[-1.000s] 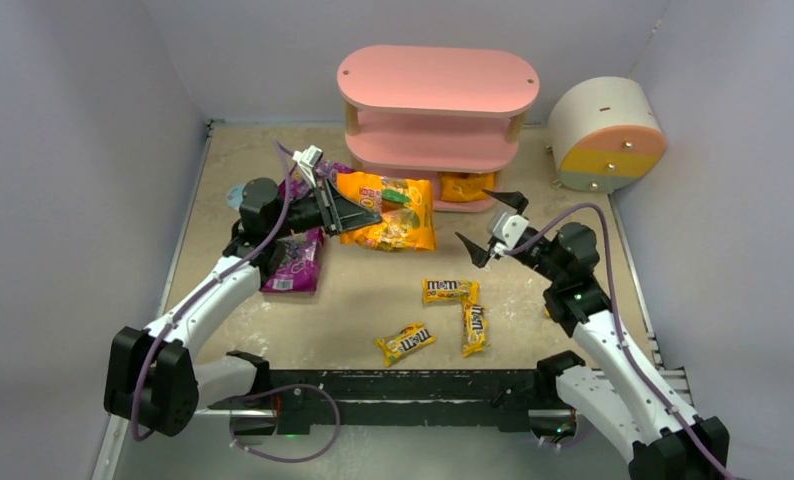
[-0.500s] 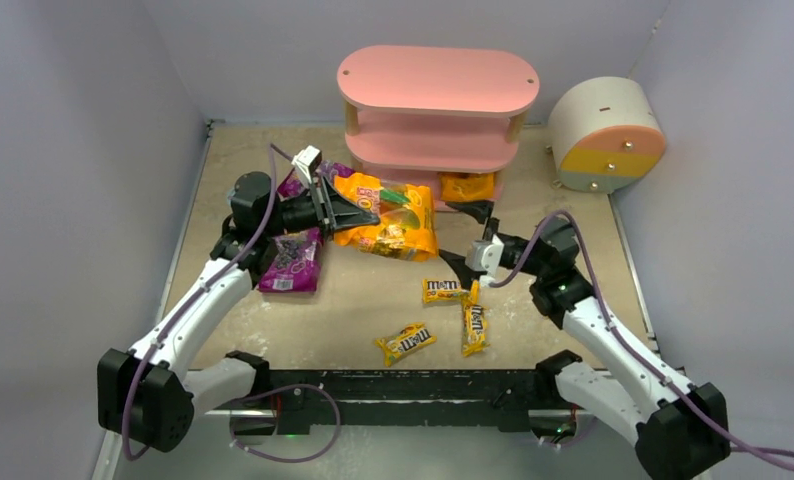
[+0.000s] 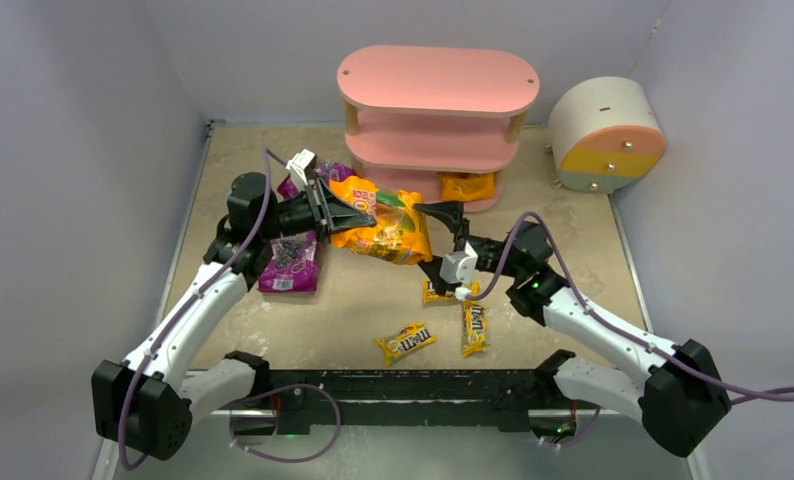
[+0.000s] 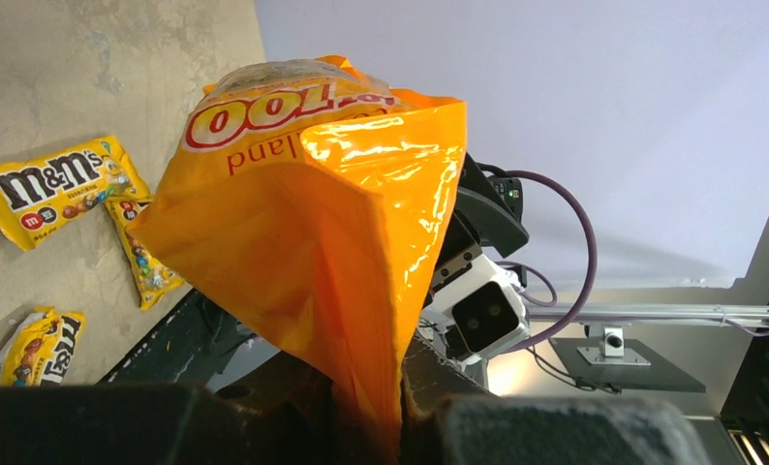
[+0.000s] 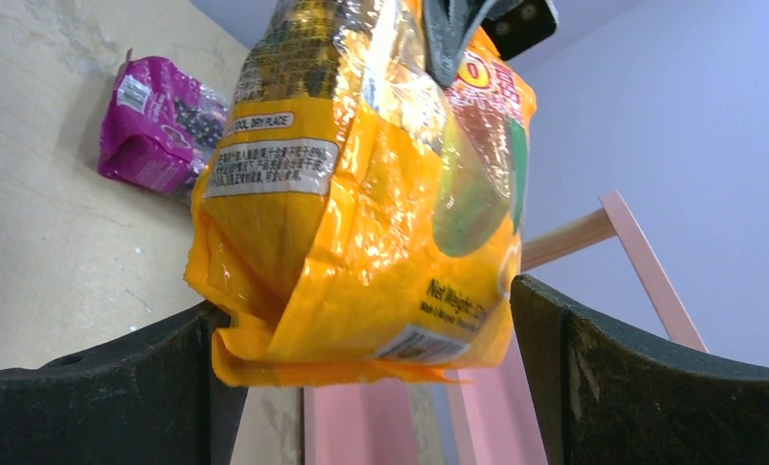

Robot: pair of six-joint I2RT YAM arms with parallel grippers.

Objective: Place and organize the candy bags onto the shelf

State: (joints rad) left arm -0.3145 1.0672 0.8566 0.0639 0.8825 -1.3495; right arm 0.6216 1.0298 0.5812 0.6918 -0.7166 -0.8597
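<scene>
We see the orange candy bag (image 3: 383, 220) hanging above the table (image 3: 353, 300), just in front of the shelf (image 3: 438, 80) | left gripper (image 3: 365, 212) pinched on its edge | right gripper (image 3: 443, 242) spread wide, jaws either side of its free end.

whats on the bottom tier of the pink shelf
One orange candy bag lies at the right end of the shelf's bottom tier. The rest is hidden by the upper boards and the raised bag in the left gripper.

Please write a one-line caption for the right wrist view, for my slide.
Open right gripper flanks the bottom of an orange candy bag held by the left gripper.
</scene>
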